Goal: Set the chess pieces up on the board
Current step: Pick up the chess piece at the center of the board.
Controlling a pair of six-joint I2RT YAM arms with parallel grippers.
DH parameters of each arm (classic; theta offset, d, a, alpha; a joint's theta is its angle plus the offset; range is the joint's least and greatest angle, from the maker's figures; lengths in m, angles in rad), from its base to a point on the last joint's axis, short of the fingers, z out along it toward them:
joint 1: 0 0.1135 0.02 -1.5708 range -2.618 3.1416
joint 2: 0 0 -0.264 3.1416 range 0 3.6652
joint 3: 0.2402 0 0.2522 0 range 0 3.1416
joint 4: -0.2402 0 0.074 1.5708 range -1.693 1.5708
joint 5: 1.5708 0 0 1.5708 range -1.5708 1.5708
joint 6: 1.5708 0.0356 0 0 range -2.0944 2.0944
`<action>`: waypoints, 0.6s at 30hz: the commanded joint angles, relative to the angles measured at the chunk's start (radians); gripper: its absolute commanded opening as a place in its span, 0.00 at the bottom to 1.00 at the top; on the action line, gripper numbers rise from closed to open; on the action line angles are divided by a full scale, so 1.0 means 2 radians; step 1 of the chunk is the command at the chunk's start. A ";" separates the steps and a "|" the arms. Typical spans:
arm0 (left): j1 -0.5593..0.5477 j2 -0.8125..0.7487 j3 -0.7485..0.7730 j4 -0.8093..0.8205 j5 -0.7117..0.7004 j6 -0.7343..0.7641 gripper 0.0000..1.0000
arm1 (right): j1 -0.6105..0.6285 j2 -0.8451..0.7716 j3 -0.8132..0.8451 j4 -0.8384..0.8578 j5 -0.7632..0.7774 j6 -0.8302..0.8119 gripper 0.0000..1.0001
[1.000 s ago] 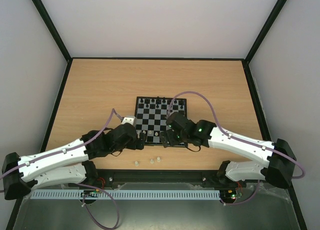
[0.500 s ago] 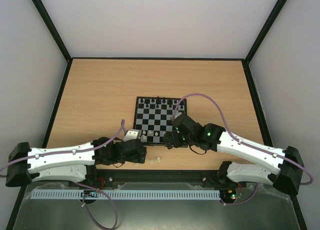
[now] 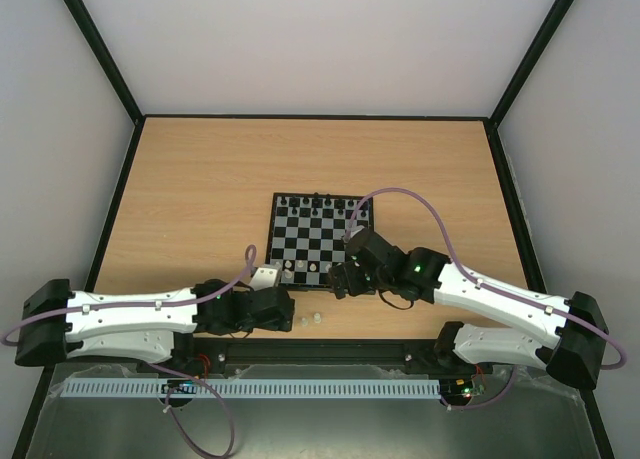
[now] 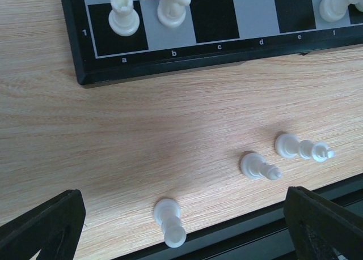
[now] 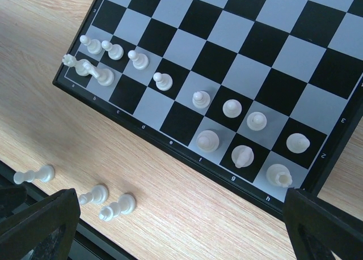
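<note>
The board (image 3: pixel 320 241) lies mid-table; its near corner shows in the left wrist view (image 4: pixel 85 73), and it also shows in the right wrist view (image 5: pixel 317 62). Several white chess pieces (image 5: pixel 199 98) stand on its two near rows, among them a rook (image 4: pixel 123 16) and a knight (image 4: pixel 172 5). Three white pieces lie on the wood by the near edge: (image 4: pixel 170 221), (image 4: pixel 258 166), (image 4: pixel 300 148). My left gripper (image 4: pixel 181 237) is open and empty, hovering over them. My right gripper (image 5: pixel 181 237) is open and empty above the board's near edge.
Black chessmen (image 3: pixel 318 197) stand along the board's far row. A black rail (image 4: pixel 255 243) runs along the table's near edge right beside the loose pieces. Bare wood surrounds the board. Black frame posts and white walls bound the table.
My left gripper has drawn back from the board's near left corner toward the near edge, over the loose pieces. My right arm shifted a little right; its gripper stayed at the board's near edge.
</note>
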 commanded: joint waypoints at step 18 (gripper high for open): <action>-0.013 0.116 0.043 0.083 0.017 0.093 0.82 | -0.003 -0.008 -0.008 -0.009 0.018 0.004 0.95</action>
